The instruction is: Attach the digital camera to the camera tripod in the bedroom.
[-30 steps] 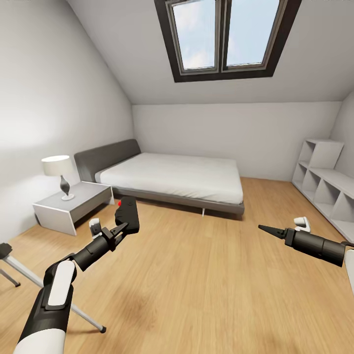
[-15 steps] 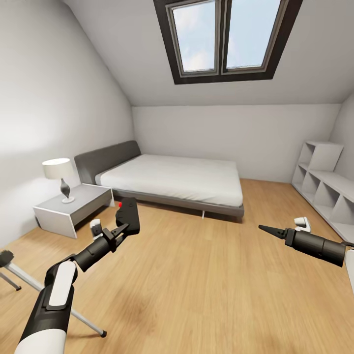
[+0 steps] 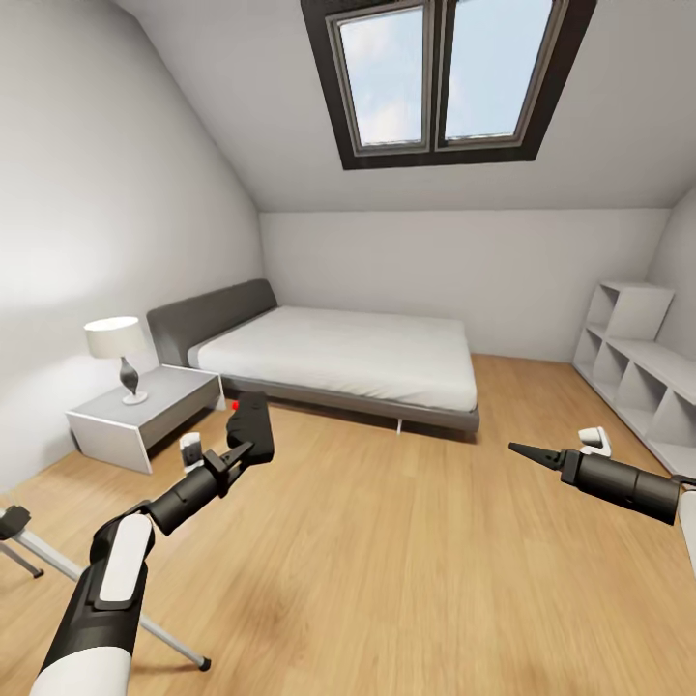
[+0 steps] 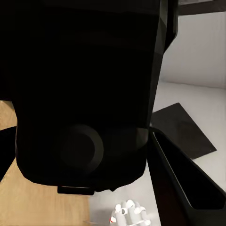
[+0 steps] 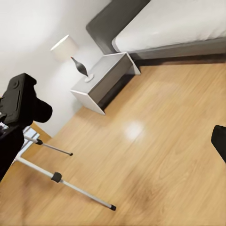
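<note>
The digital camera [image 3: 251, 423], black with a red button, is held up in my left gripper [image 3: 235, 452], which is shut on it. Its dark body also fills most of the left wrist view [image 4: 84, 94], beside one finger [image 4: 181, 188]. The camera tripod [image 3: 60, 557] stands at the lower left, with thin silver legs and black feet on the wood floor. It is below and left of the camera and partly cut off by the frame. The right wrist view shows the tripod's legs [image 5: 66, 184] and the camera [image 5: 23, 101]. My right gripper [image 3: 527, 450] hovers at the right, open and empty.
A grey-framed white bed [image 3: 338, 353] stands against the far wall. Left of it is a grey nightstand [image 3: 145, 414] with a lamp [image 3: 118, 350]. White cube shelves [image 3: 643, 372] line the right wall. Small white parts sit on my grippers.
The whole picture has shifted slightly, so the camera moved. Both arms keep the same pose and the left gripper still holds the digital camera.
</note>
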